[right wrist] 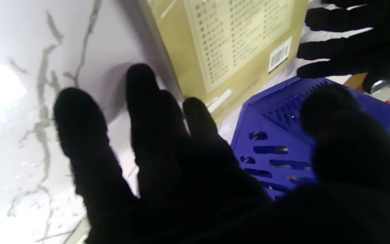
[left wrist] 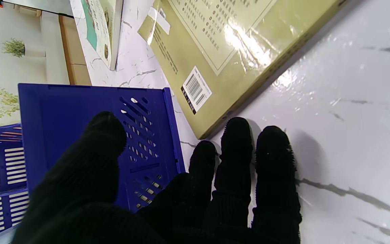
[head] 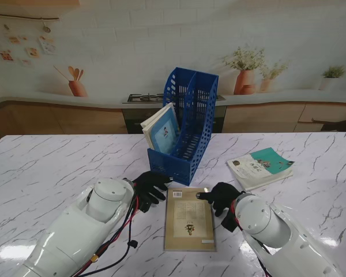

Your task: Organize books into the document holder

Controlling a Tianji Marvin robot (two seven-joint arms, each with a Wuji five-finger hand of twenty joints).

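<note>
Both hands flank the tan book [head: 190, 218], which lies flat just in front of the blue document holder [head: 187, 124]: left hand [head: 150, 187] and right hand [head: 222, 197] spread, holding nothing. It looks stiff, flat and glossy, likely slippery, so the two long edges seem the best purchase.
</note>
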